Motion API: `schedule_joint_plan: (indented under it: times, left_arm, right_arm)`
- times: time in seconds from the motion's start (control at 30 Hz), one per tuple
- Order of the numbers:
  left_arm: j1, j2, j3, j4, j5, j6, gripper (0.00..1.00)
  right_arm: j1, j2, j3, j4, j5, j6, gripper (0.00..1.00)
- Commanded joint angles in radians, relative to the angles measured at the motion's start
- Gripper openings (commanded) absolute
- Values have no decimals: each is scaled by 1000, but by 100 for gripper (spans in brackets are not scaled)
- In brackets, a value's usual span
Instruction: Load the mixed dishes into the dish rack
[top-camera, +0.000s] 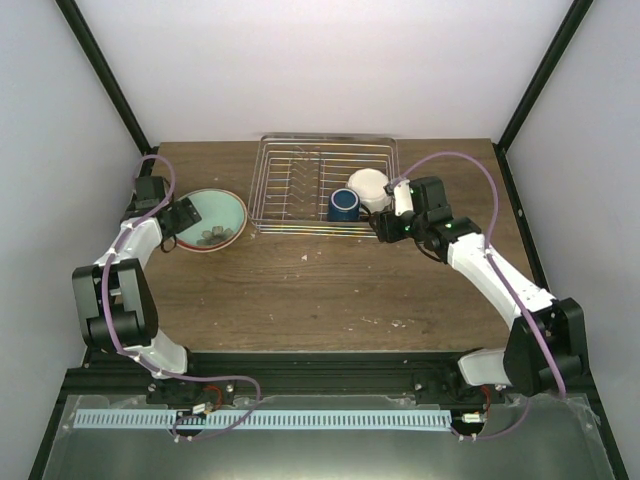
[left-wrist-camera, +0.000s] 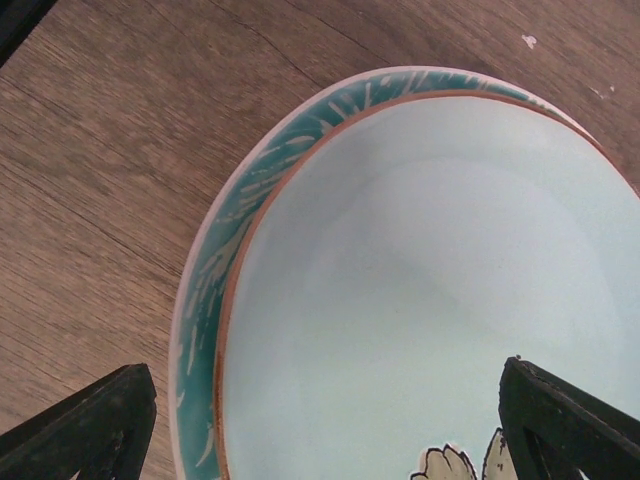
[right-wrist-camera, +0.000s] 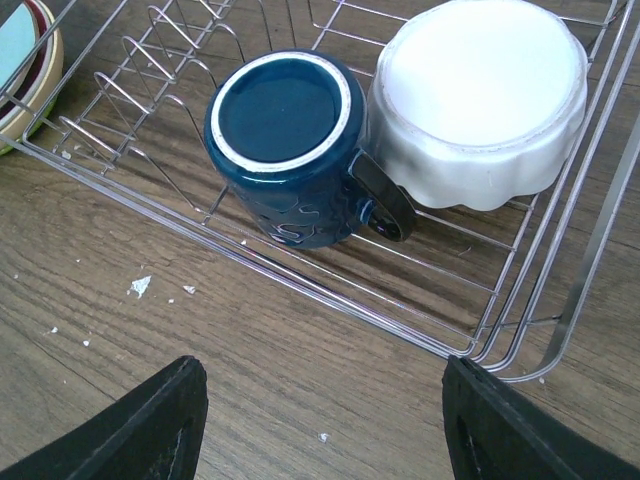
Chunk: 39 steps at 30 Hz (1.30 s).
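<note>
Plain white walls (top-camera: 330, 60) close in a dark, grainy wooden table (top-camera: 330, 300) on three sides, with black frame posts (top-camera: 100, 70) slanting up at the corners. The light is soft and even. Pale crumbs (right-wrist-camera: 140, 286) fleck the wood.

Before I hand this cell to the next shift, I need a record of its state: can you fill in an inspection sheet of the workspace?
Surface: brown wood-grain table.
Job's things: dish rack at the far edge holds a dark blue mug and a white scalloped dish side by side, both apparently base up. A stack of plates, brown-rimmed one on top, sits on the table left of the rack.
Clutter: white crumbs in front of the rack.
Grippers: left gripper open over the plates; right gripper open, empty, above the table by the rack's near right corner.
Cables: purple cables loop along both arms.
Surroundings: white walls, black frame posts.
</note>
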Motion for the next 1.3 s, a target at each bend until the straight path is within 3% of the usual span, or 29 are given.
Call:
schedule_joint_plan:
  times: [0.0,0.73,1.27]
  left_arm:
    - [6,-13,17,6,41,3,95]
    - [6,38,-67,83,68,-15,93]
    - [6,75,-170,178,104,-47,65]
  right_arm:
    - [8,7,6,16,1,-18,65]
    - [7,22,13,11,12,-20,65]
    - [7,28,6,9,24,-20,65]
